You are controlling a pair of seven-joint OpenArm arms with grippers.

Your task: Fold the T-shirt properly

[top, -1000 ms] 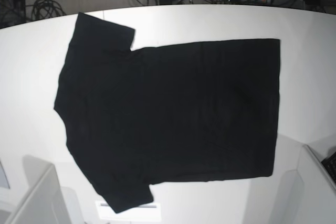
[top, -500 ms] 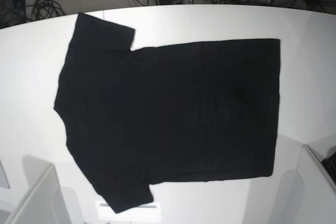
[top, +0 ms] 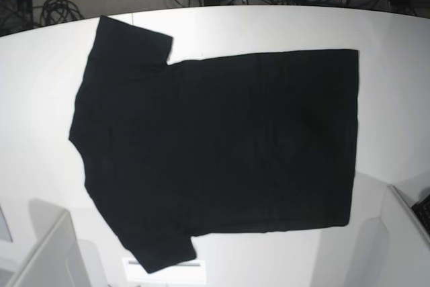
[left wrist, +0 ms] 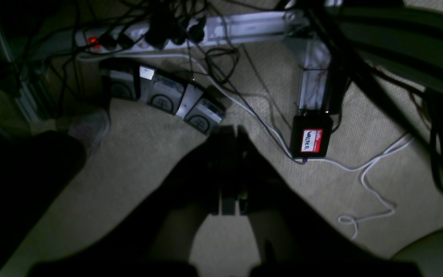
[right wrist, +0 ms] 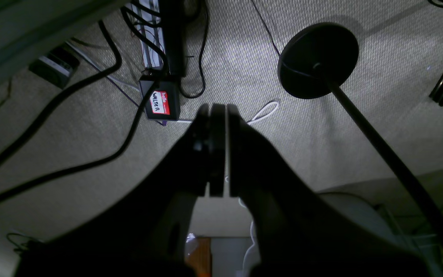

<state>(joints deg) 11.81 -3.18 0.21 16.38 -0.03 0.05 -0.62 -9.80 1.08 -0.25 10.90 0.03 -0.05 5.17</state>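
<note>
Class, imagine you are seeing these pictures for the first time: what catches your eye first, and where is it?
A large black T-shirt lies spread flat across the white table, sleeves toward the base view's left. Both wrist views look down at carpet and cables, where a black box with a red name tag stands out.

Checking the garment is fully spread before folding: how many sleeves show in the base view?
2. One sleeve lies at the shirt's upper left near the table's far edge; the other sleeve lies at lower left near the near edge. Both flat, none tucked under.
</note>
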